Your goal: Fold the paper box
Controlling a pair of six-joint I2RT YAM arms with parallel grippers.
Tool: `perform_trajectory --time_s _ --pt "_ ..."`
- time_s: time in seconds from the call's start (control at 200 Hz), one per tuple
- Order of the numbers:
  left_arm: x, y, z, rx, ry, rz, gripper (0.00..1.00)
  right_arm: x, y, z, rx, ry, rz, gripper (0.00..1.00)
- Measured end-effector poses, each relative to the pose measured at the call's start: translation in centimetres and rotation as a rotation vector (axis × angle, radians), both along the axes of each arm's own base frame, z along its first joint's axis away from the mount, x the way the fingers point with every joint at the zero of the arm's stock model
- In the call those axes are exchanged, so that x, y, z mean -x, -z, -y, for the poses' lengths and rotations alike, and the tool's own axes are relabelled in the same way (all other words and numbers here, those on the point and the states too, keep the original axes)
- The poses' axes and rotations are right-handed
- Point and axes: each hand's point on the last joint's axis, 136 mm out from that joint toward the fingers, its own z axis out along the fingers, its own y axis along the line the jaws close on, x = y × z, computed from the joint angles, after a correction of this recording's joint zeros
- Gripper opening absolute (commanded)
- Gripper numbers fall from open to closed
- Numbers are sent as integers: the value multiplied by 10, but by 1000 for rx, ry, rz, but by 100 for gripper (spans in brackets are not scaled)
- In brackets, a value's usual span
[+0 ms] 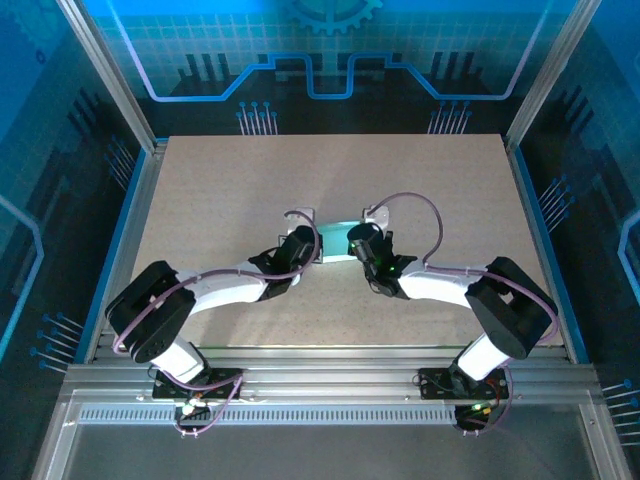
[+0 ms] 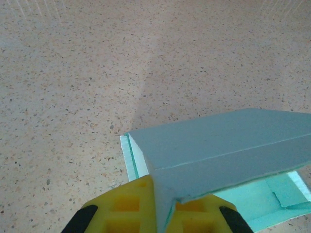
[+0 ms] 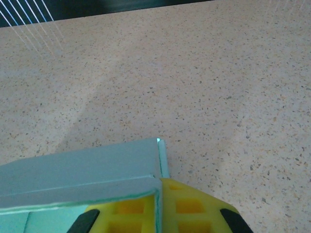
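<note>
Paper box (image 2: 218, 145), corner hidden inside left gripper (image 2: 163, 201)

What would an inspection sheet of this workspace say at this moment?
Surface: speckled beige table.
Job's things: paper box, pale mint, partly folded with one panel raised, mid-table between the grippers.
Clutter: nothing seen.
Grippers: left gripper and right gripper, each shut on one end of the box.
Cables: purple cables loop along both arms, off the box.
Surroundings: blue printed walls; aluminium frame.
</note>
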Motion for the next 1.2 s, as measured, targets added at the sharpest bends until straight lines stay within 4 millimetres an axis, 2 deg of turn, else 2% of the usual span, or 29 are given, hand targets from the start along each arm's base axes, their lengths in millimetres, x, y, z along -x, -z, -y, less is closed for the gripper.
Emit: perform_trajectory --time_s 0.165,0.415,0.465,0.585,0.76,0.961,1.066,1.201 --pt "4 1 1 -2 -11 28 0 3 2 -1 -10 -7 17 0" --pt "11 15 -4 1 -39 43 0 16 14 -6 24 -31 11 0" --pt "11 16 -5 6 -42 46 0 17 15 -6 28 -35 8 3" --pt "11 15 -5 13 -47 57 0 17 15 -7 39 -46 9 18" --pt "11 8 3 44 -32 84 0 21 16 -12 56 -88 -8 49" --pt "11 3 7 65 -24 100 0 32 -3 -17 21 -170 11 74" --pt "11 3 8 63 -19 101 0 44 -11 -19 -4 -233 16 84" --pt "9 5 10 59 -18 98 0 60 -22 -11 -34 -269 22 89"
